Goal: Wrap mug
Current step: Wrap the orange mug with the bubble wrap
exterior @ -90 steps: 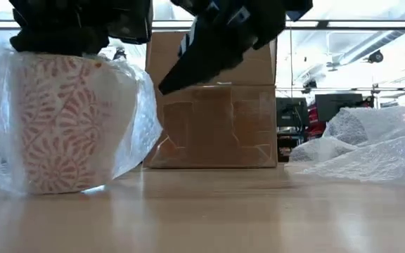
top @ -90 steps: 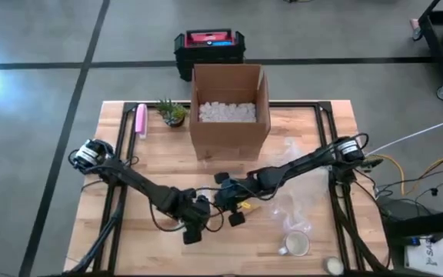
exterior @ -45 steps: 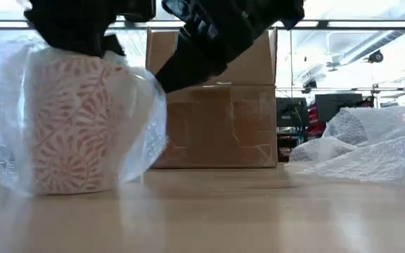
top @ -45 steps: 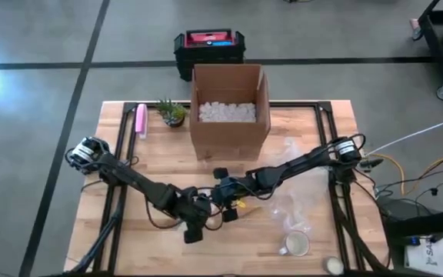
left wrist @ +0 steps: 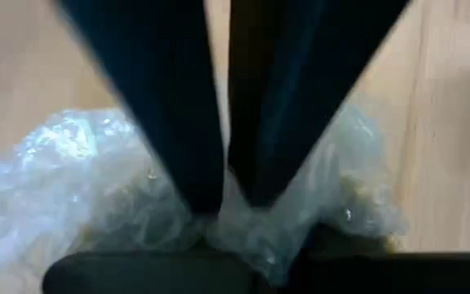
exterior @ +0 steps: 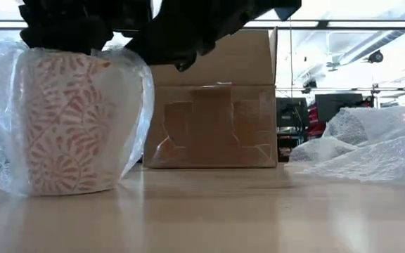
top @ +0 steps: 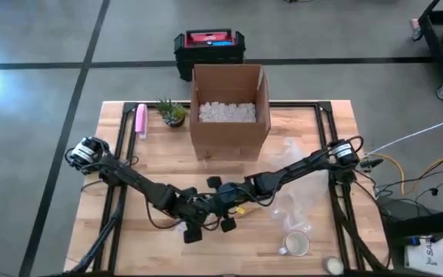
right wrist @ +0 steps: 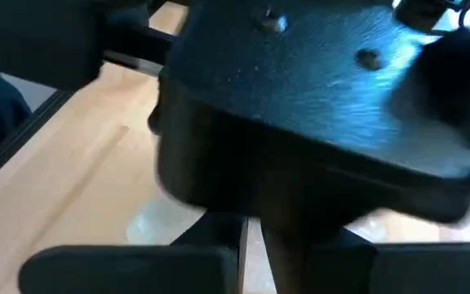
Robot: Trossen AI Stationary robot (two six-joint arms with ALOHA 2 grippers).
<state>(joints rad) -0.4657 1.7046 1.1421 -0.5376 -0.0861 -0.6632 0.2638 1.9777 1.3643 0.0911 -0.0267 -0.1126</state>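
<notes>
left gripper (left wrist: 223, 208) pinched on bubble wrap (exterior: 136, 98) around the patterned mug (exterior: 65, 123) — right gripper (top: 223, 201) just beside, finger state indiscernible.

Our left arm reaches from the left edge of the table toward its middle, elbow low, ending in the left tool (top: 197, 209), whose fingers (left wrist: 188, 122) are pressed nearly together on thin film. Our right arm stretches in from the right edge, and the right tool (top: 223, 201) sits just beside the left one, the two almost touching; its fingers are hidden.
</notes>
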